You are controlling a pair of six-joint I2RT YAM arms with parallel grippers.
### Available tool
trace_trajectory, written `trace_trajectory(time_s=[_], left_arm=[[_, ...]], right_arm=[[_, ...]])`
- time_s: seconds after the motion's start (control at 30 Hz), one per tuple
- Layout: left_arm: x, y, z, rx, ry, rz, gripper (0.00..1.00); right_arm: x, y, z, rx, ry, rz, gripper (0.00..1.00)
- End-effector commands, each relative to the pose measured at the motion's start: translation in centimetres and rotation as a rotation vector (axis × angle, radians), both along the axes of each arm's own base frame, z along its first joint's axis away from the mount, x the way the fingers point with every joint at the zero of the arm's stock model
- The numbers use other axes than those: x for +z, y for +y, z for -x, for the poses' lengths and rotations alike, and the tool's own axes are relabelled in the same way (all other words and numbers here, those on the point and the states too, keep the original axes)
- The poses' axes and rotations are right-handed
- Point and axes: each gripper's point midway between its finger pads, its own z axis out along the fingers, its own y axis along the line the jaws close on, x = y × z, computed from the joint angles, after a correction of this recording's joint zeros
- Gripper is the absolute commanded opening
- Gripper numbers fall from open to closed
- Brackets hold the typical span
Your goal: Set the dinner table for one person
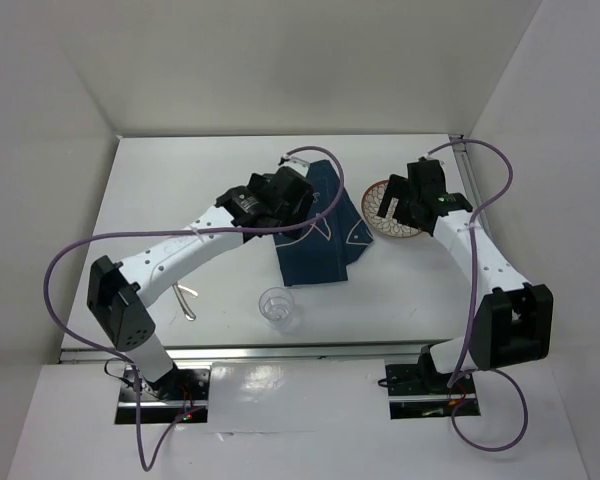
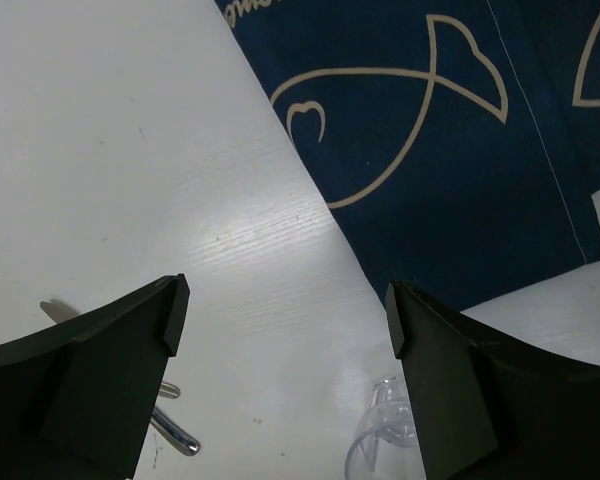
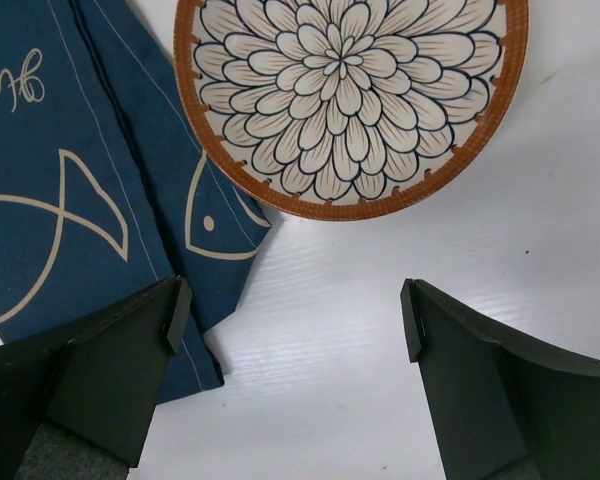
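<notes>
Dinner table [image 1: 180, 180] is a matte white flat top filling the enclosure, with plain white walls [image 1: 280, 60] at 9, 12 and 3 o'clock and a metal rail [image 1: 280, 352] along the 6 o'clock edge by the arm bases. The surface looks clean, with faint specks in the left wrist view. Dark blue placemat [image 1: 325, 240] with cream fish outlines lies near table centre, skewed, with its 3 o'clock side folded over. Flower-pattern plate [image 3: 350, 90] with a brown rim sits at 2 o'clock from the placemat, its rim touching the cloth edge. Clear plastic cup [image 1: 278, 305] stands on bare table at 7 o'clock from the placemat, just apart from it. Metal cutlery [image 1: 187, 300] lies at 9 o'clock from the cup, partly under the left arm; type unclear. Left gripper [image 2: 286, 310] hovers over the placemat's 9 o'clock edge, fingers spread wide, nothing between them. Right gripper [image 3: 294, 310] hangs over the plate's near side, fingers also wide apart and holding nothing, with bare table between them. Purple cables [image 1: 70, 260] loop off both arms.
</notes>
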Motion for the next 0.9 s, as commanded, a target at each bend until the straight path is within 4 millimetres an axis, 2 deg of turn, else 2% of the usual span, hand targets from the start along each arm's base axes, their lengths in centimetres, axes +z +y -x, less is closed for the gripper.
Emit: trace_trajectory(time_s=[0.0, 0.13, 0.23, 0.27, 0.37, 0.4, 0.47, 0.57, 0.6, 0.63, 0.67, 0.7, 0.77, 0.83, 0.87], left_arm=[[0.8, -1.5, 1.0, -0.021, 0.022, 0.063, 1.0], [0.1, -3.8, 1.8, -0.094, 0.044, 0.08, 1.0], [-0.1, -5.1, 2.5, -0.13, 0.056, 0.087, 1.0], [-0.7, -5.7, 2.4, -0.139, 0.075, 0.085, 1.0], [-1.4, -7.8, 3.4, -0.18, 0.118, 0.125, 1.0], [-2.6, -8.3, 3.5, -0.182, 0.153, 0.118, 1.0], [-3.6, -9.4, 4.0, -0.209, 0.206, 0.145, 0.98], [-5.3, -11.7, 4.5, -0.256, 0.253, 0.187, 0.92], [-5.8, -11.9, 4.3, -0.256, 0.257, 0.184, 0.91], [-6.1, -12.6, 4.7, -0.274, 0.269, 0.185, 0.9], [-7.4, -13.1, 4.4, -0.271, 0.283, 0.171, 0.88], [-7.5, -14.3, 4.8, -0.298, 0.296, 0.185, 0.87], [-8.6, -15.4, 5.0, -0.318, 0.325, 0.184, 0.84], [-10.6, -16.8, 4.5, -0.327, 0.356, 0.179, 0.81], [-11.4, -17.2, 4.6, -0.334, 0.375, 0.178, 0.81]], right_arm=[[1.0, 0.2, -0.1, 0.003, -0.042, -0.014, 1.0], [1.1, 0.2, 0.6, -0.006, -0.036, -0.022, 1.0], [0.6, 0.0, 2.0, -0.022, -0.016, -0.033, 1.0], [-0.2, -0.1, 2.7, -0.022, 0.006, -0.03, 1.0], [0.1, -0.8, 3.7, -0.049, 0.0, -0.013, 1.0], [0.1, -1.3, 4.5, -0.071, 0.007, -0.011, 1.0], [0.2, -1.3, 5.3, -0.094, 0.011, -0.03, 1.0], [0.7, -0.5, 6.9, -0.097, -0.005, -0.101, 1.0], [0.2, -0.6, 7.6, -0.105, -0.002, -0.108, 1.0], [1.1, -0.4, 8.1, -0.094, -0.036, -0.125, 1.0], [1.2, -0.3, 8.5, -0.094, -0.047, -0.141, 1.0], [1.0, -0.4, 9.0, -0.094, -0.05, -0.141, 1.0], [1.8, -0.5, 10.0, -0.1, -0.082, -0.156, 1.0], [2.3, -0.5, 10.8, -0.106, -0.096, -0.165, 1.0], [3.8, -0.4, 11.0, -0.095, -0.137, -0.181, 1.0]])
